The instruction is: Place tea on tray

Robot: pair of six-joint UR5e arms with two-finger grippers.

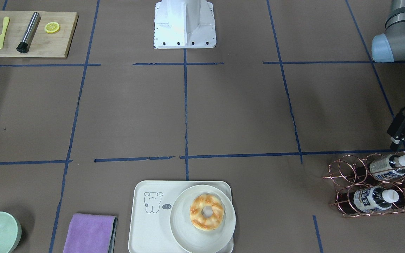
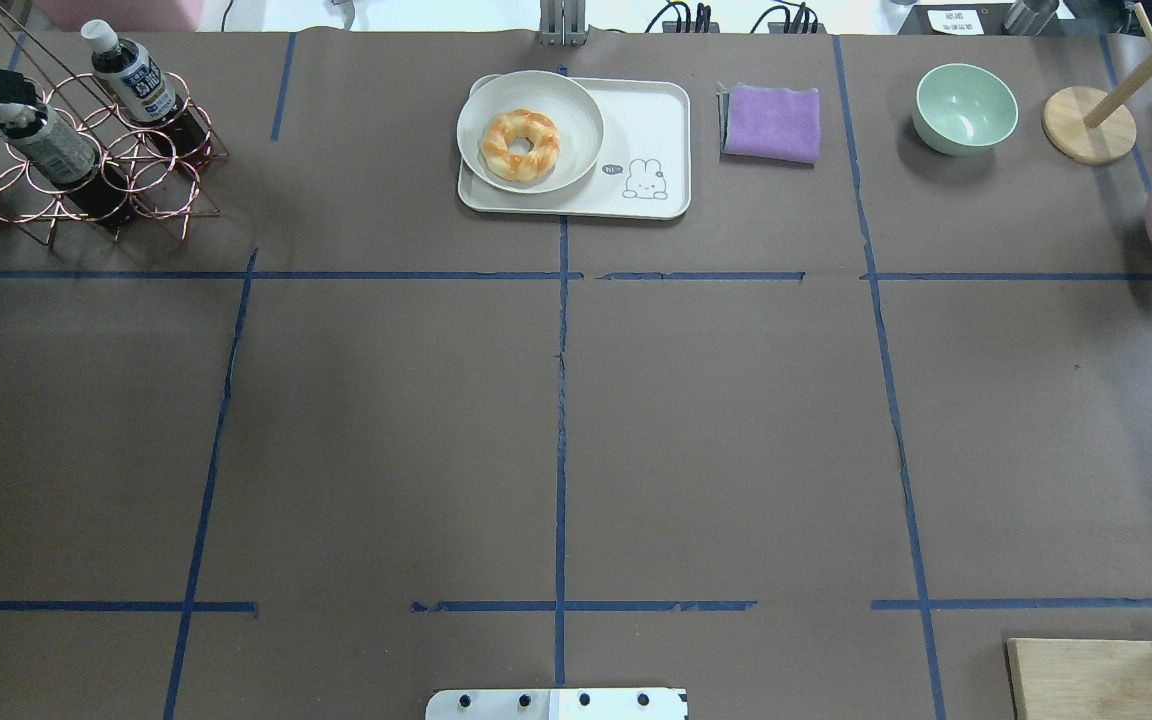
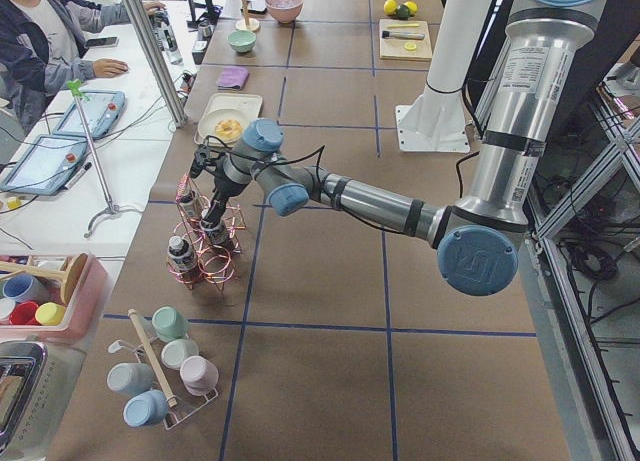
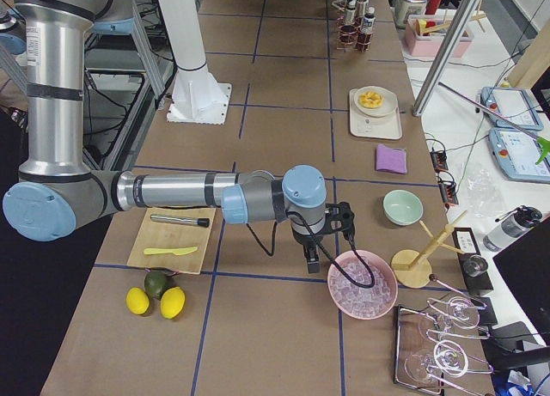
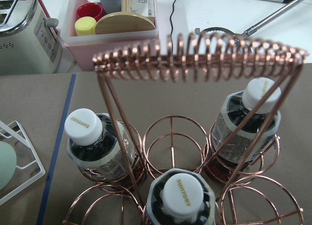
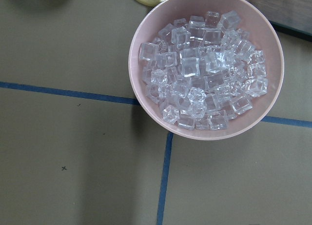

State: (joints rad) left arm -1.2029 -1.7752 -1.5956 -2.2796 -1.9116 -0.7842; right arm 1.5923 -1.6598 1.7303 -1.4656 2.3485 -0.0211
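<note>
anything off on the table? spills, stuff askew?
No spills or damage. Only oddity: the plate with the donut sits off-centre on the tray, overhanging its rim on the side away from the bear drawing. The three tea bottles sit in their rack.

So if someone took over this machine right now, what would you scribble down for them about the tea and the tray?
Left fingers: hovering at the copper rack, above the bottles; wide open.
Right fingers: over the pink ice bowl, away from the job; wide open.
Tea bottles: all three stand in the rack.
Tray: at the operators' edge, with a plate and doughnut on one half; the bear half is bare.
Done: nothing placed yet.
Left: grip one bottle, lift it out, and set it on the tray's bare half.
</note>
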